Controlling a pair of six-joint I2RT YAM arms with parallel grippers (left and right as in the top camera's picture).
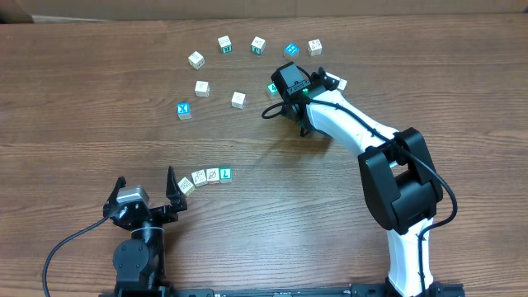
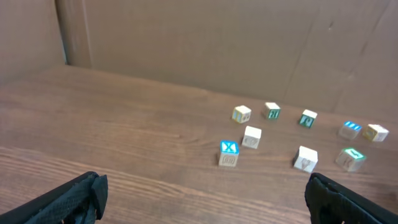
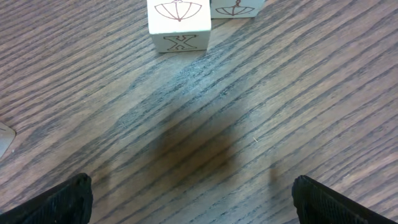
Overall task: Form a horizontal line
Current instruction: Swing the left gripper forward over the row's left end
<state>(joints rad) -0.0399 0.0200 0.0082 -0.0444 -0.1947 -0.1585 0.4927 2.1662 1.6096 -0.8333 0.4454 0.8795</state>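
Left gripper [image 1: 146, 176]: released, jaws spread wide with nothing between them, raised at the near edge of the table [image 1: 74, 140]. Four-cube row, just beside its right finger: you have the pale yellow cube [image 1: 186, 185], a white drawn cube [image 1: 200, 178], a second white drawn cube [image 1: 213, 175] and the green L cube [image 1: 226, 172], side by side, the row rising slightly toward the right. Right gripper [image 1: 285, 120]: also released and empty, well apart from the row, among the scattered cubes. Its wrist view shows you a white X cube [image 3: 178, 22] ahead of the fingers [image 3: 62, 199]. Loose stock: blue X cube [image 1: 184, 110]; an arc of cubes [image 1: 258, 44] along the far side.
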